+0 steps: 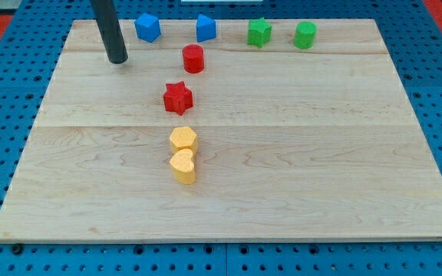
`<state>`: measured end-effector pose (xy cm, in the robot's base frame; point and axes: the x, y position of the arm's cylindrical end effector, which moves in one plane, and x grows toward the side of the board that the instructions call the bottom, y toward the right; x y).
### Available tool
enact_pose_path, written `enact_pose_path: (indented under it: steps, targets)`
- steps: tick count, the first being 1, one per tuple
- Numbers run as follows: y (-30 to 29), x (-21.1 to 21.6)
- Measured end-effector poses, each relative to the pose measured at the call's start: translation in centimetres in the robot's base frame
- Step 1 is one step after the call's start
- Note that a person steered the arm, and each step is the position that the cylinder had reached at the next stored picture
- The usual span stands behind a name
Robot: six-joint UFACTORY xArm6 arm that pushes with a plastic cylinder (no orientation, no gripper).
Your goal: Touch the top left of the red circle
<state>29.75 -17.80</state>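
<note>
The red circle (pixel 193 58) is a short red cylinder near the top of the wooden board (pixel 321 153), a little left of centre. My tip (pixel 117 60) is the lower end of a dark rod that comes down from the view's top. It rests on the board to the left of the red circle, at about the same height in the view, roughly a hundred pixels away and not touching it. A red star (pixel 178 98) lies below the circle.
A blue block (pixel 147 27) and a blue block (pixel 206 28) sit along the top edge, either side of the circle. A green star (pixel 259 32) and a green cylinder (pixel 305 35) lie at top right. A yellow hexagon (pixel 183 139) touches a yellow heart (pixel 183 166) at centre.
</note>
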Motion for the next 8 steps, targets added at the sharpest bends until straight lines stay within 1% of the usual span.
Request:
enact_pose_path:
  steps: [2, 3, 5, 8]
  targets:
    - [0.5, 0.0]
    - [2.2, 0.0]
    - [6.9, -2.3]
    - [7.6, -2.3]
